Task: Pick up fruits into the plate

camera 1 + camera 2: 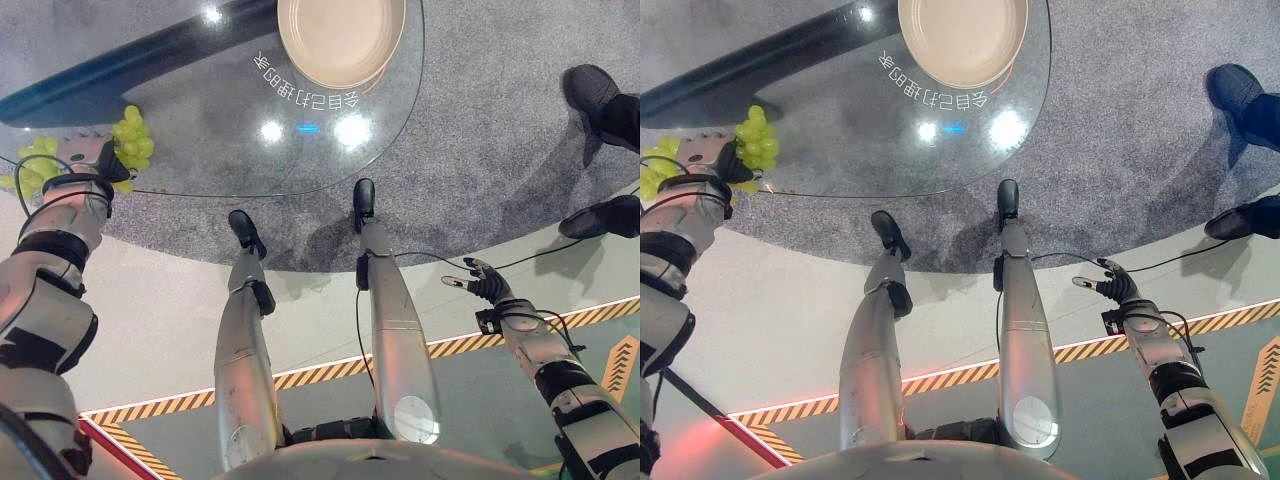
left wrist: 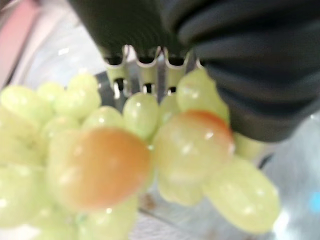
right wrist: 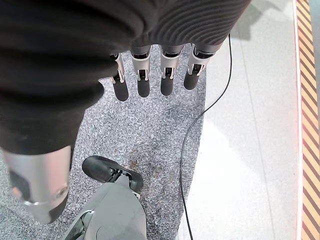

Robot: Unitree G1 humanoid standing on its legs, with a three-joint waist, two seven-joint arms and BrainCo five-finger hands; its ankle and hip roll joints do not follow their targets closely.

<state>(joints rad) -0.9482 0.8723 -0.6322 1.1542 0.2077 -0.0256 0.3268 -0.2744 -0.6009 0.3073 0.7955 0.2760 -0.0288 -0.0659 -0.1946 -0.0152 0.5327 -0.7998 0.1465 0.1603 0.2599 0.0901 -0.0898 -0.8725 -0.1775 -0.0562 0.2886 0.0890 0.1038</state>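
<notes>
Grapes: a bunch of green grapes [image 1: 130, 140] sat at the left edge of the round glass desk [image 1: 220, 120], with more of the bunch trailing off past the left hand.
Left hand: the left hand [image 1: 95, 158] was in among the grapes; its wrist view showed fruit pressed close against the fingers [image 2: 145, 75], but whether they were curled round the bunch could not be told.
Plate: a beige plate [image 1: 340, 40] stood empty at the desk's far side, well apart from the grapes.
Right hand: the right hand [image 1: 485, 282] hung low beside the robot, fingers straight and apart, holding nothing.
Handling: the grapes looked soft, smooth-skinned and easily crushed or shed; a gentle hold near the stem probably suits best.
</notes>
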